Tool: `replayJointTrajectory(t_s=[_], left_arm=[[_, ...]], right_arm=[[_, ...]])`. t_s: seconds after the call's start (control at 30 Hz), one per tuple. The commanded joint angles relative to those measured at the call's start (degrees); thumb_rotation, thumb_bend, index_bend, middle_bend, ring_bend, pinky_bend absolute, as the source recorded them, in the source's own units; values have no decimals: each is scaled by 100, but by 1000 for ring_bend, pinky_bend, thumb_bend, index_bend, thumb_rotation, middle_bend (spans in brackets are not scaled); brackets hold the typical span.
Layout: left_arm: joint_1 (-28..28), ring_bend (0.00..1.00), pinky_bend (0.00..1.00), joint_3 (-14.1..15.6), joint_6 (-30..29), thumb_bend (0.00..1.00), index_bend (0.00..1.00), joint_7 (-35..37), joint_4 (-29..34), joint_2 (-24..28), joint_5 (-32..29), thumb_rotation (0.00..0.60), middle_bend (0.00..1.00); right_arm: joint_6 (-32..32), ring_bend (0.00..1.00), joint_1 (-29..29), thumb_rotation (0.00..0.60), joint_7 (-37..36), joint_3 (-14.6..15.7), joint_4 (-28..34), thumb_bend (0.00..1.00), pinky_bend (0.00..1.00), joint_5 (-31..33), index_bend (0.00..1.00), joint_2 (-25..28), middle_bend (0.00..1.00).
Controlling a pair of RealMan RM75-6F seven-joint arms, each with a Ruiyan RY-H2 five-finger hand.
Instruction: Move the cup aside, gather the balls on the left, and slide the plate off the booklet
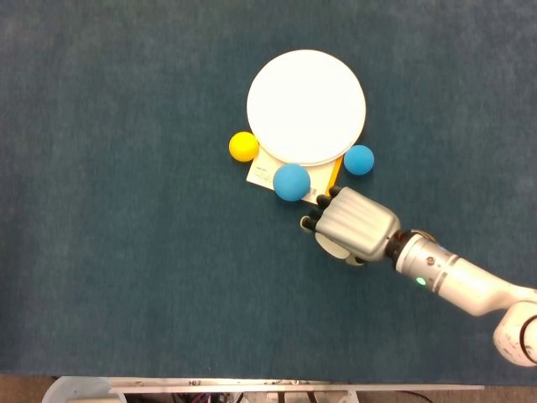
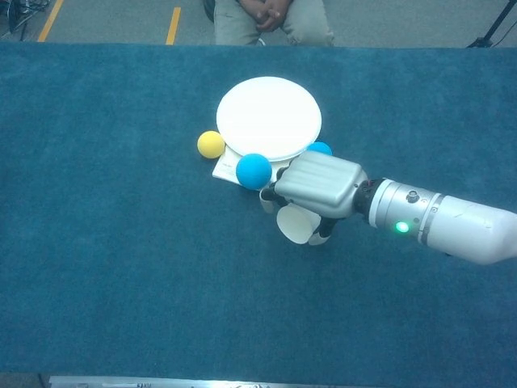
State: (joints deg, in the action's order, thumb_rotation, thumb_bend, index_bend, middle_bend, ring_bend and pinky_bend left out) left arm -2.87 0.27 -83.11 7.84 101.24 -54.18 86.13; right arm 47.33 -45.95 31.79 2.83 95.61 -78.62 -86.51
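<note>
Carpet-like blue cloth covers the counter point(image 1: 126, 252), and my right robot hand point(image 1: 351, 227) sits near its middle, just on the near-right side of the cluster of things. My fingers are curled down around a white paper cup point(image 2: 297, 224); in the chest view the cup's open mouth shows below my palm, tipped toward the near side, and I have hold of it. In the head view only a sliver of the cup shows under my robot hand. My left robot hand shows in neither view.

Just beyond my knuckles lies the booklet point(image 1: 267, 170), pale with a yellow edge on its right side, mostly covered by the round white plate point(image 1: 305, 105) that rests on its far part. A blue ball point(image 1: 291, 181) sits on the near edge of the booklet, close to my fingertips point(image 1: 309, 222); I cannot tell whether they touch it. A yellow ball point(image 1: 243, 146) lies on the cloth at the booklet's left, beside the plate's rim. A second, smaller-looking blue ball point(image 1: 359, 159) lies at the plate's near-right edge, just far of my robot hand.

At the far edge of the counter in the chest view, a seated person's clasped hands point(image 2: 270, 11) show.
</note>
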Motion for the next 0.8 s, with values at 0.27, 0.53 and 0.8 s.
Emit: replayJointTrajectory(t_s=[0.27, 0.53, 0.8], left_arm=[[-8, 52, 50, 11, 16, 184, 147, 0, 17, 35, 21, 600, 106], [-32, 52, 51, 15, 56, 184, 148, -26, 52, 51, 27, 600, 106], [-69, 52, 51, 13, 96, 184, 148, -92, 124, 69, 40, 600, 106]], right_arm=[[502, 362, 246, 600, -658, -37, 127, 0, 413, -448, 379, 600, 536], [718, 362, 424, 600, -1027, -271, -92, 0, 412, -190, 379, 973, 536], [594, 362, 388, 600, -966, -577, -337, 0, 412, 334, 379, 1018, 529]])
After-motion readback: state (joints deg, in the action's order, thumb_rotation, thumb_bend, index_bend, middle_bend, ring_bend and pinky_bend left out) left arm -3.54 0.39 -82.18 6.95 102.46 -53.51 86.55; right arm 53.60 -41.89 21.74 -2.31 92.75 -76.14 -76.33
